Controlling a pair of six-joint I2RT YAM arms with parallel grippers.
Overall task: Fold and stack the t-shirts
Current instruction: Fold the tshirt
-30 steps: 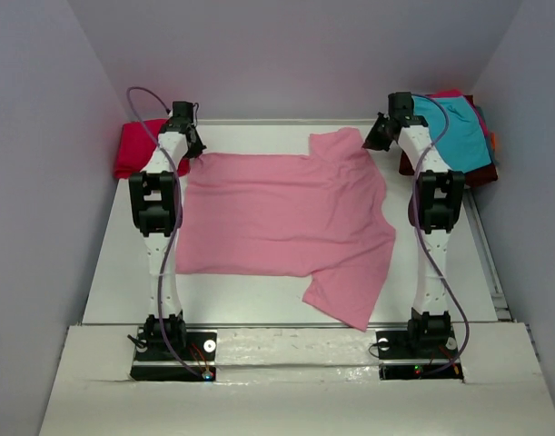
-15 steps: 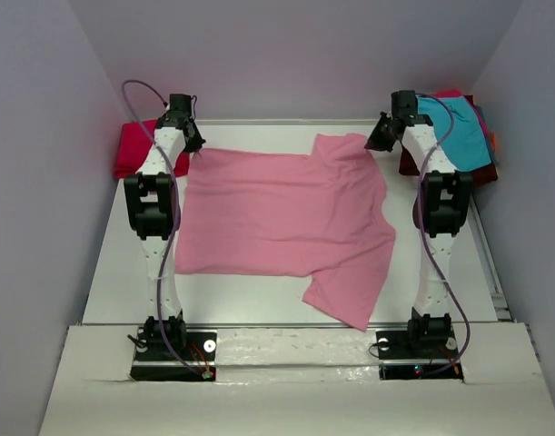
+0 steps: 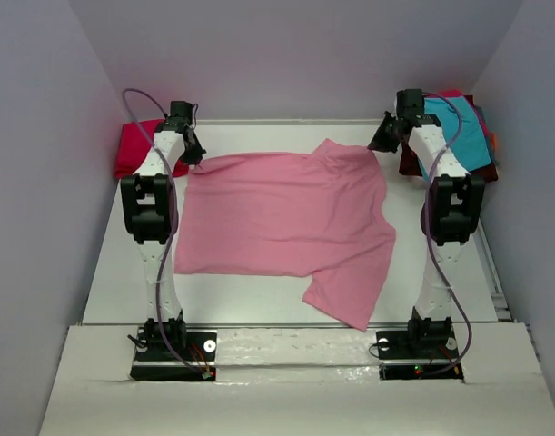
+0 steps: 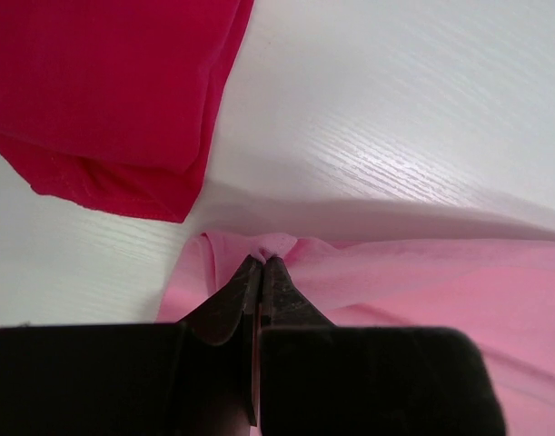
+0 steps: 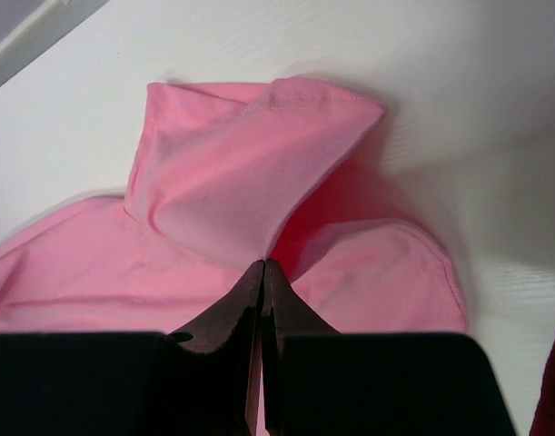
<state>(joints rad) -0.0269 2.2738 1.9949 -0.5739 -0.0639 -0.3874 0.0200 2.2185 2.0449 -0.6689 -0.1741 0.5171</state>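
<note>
1. The pink tee [image 3: 286, 218] lies spread over the middle of the table [image 3: 123, 272], a soft matte cotton sheet, roughly rectangular, crossed by shallow wrinkles
2. One short sleeve juts out as a blunt flap at its near right corner, toward the right arm's base
3. The left gripper [image 4: 262, 263] sits at the tee's far left corner. Its dark tapered jaws are pressed together on a small bunched pucker of pink cloth, and soft folds fan out from the pinch
4. The right gripper [image 5: 262, 266] sits at the far right corner. Its jaws are likewise closed tight, nipping the pink fabric at a crease just under a sleeve that stands up in a rounded peak with a stitched hem along its edge
5. The red tee [image 4: 104, 91] lies folded at the table's far left, just beyond the left gripper. It is crimson, smooth on top, with a limp doubled edge, and a strip of bare table shows between it and the pink corner
6. The teal tee [image 3: 459, 132] tops a pile at the far right corner, and the maroon tee [image 3: 406, 165] shows beneath it at the pile's left edge
7. The table is white and slightly glossy, with fine wood-grain lines
</note>
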